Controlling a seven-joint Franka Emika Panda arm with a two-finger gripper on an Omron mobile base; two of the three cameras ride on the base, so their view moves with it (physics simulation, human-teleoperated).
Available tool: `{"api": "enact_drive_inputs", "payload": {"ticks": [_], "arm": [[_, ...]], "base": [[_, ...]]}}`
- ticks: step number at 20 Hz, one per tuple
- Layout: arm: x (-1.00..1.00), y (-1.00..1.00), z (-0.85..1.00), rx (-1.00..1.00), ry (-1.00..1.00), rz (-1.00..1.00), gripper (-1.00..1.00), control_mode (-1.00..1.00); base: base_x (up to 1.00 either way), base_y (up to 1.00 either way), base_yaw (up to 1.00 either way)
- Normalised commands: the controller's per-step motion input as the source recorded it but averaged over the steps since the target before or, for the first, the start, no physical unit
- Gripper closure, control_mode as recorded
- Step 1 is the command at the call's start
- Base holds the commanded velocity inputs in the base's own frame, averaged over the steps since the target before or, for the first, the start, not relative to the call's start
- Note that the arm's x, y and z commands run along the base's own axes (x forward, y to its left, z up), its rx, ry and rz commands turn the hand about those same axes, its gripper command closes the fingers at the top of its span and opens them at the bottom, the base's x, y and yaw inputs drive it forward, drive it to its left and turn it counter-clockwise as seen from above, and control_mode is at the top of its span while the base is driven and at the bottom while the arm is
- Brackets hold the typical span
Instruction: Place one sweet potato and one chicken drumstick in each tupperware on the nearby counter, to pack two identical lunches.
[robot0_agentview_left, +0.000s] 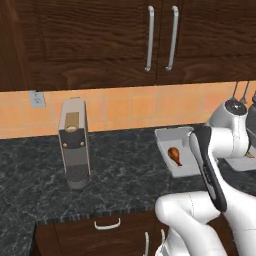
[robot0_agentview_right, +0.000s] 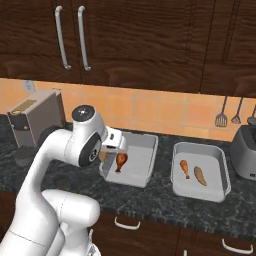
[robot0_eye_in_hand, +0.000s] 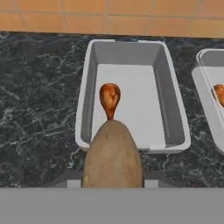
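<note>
My gripper (robot0_eye_in_hand: 112, 181) was clamped on a sweet potato (robot0_eye_in_hand: 112, 155), jaws partly closed around it, the tuber sticking out forward from between the fingers. It hung above the near edge of the left tupperware (robot0_eye_in_hand: 173, 118), not yet inside. In the right base view the gripper (robot0_agentview_right: 105, 155) sat at that tub's (robot0_agentview_right: 145, 167) left end, mostly hidden behind my wrist.

The left tub held one chicken drumstick (robot0_eye_in_hand: 109, 99), lying toward its left side, bone end pointing at me. No contact between potato and drumstick that I could confirm.

The right tupperware (robot0_agentview_right: 220, 187) sat just beside the first, apart from it, on the dark marbled surface (robot0_agentview_right: 160, 200). It held a second drumstick (robot0_agentview_right: 185, 168) and a second sweet potato (robot0_agentview_right: 200, 176), side by side.

Farther out: silver coffee machine well left of the tubs, a grey blender base (robot0_agentview_right: 245, 152) to the right of the right tub, utensils (robot0_agentview_right: 223, 117) hanging on the orange tile backsplash (robot0_agentview_right: 150, 112), dark wood cabinets (robot0_agentview_right: 125, 40) above.
</note>
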Motion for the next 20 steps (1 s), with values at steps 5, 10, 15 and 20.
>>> {"api": "enact_drive_inputs", "payload": {"ticks": [5, 10, 15, 20], "arm": [[0.71, -0.38, -0.48, 0.0, 0.07, 0.0, 1.0, -1.0], [0.67, -0.12, -0.69, 0.0, 0.01, 0.0, 1.0, -1.0], [0.76, -0.01, -0.59, 0.0, 0.16, 0.0, 1.0, -1.0], [0.54, -0.31, -0.2, 0.0, 0.02, 0.0, 1.0, -1.0]], "base": [[0.0, 0.0, 0.0], [0.0, 0.0, 0.0], [0.0, 0.0, 0.0], [0.0, 0.0, 0.0]]}}
